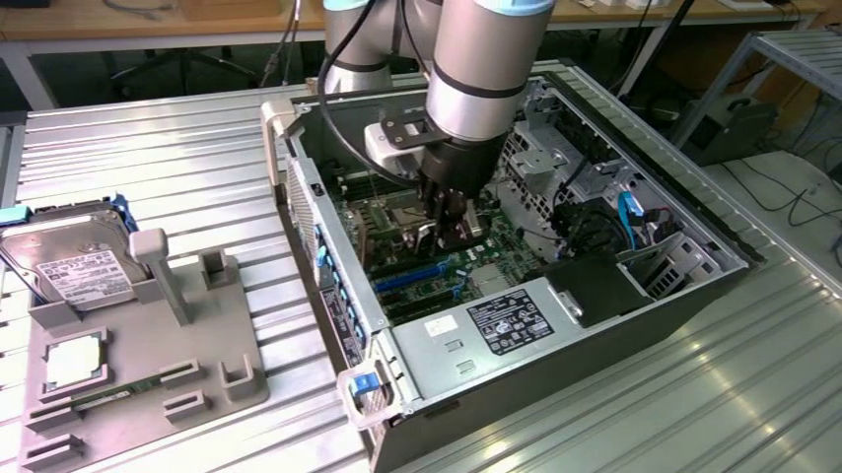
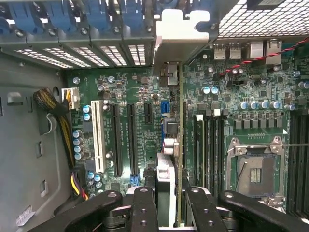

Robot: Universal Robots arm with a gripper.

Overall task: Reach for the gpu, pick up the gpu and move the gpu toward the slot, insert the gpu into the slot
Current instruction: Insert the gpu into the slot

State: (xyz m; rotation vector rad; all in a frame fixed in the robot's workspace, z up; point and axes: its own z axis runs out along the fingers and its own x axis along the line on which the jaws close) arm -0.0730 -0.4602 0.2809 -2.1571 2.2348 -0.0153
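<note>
My gripper [image 1: 445, 225] is down inside the open computer case [image 1: 711, 236], over the green motherboard [image 2: 145, 87]. It is shut on the gpu [image 2: 180, 145], which I see edge-on in the wrist view as a thin upright card between the two black fingers [image 2: 145, 208]. Its silver bracket [image 2: 178, 34] sits against the case's rear wall. Long black slots [image 2: 117, 140] and a white slot [image 2: 99, 135] lie just beside the card. Whether the card's lower edge is in a slot is hidden. In the exterior view the gpu [image 1: 424, 236] shows only as a sliver between the fingers.
A power supply [image 1: 507, 325] fills the case's near end, with a drive cage and cables [image 1: 618, 227] at the exterior view's right. The bare processor socket [image 2: 253, 169] lies beside the card. Outside, a grey fixture [image 1: 132, 365] holds a hard drive [image 1: 73, 261] and a processor chip [image 1: 73, 360].
</note>
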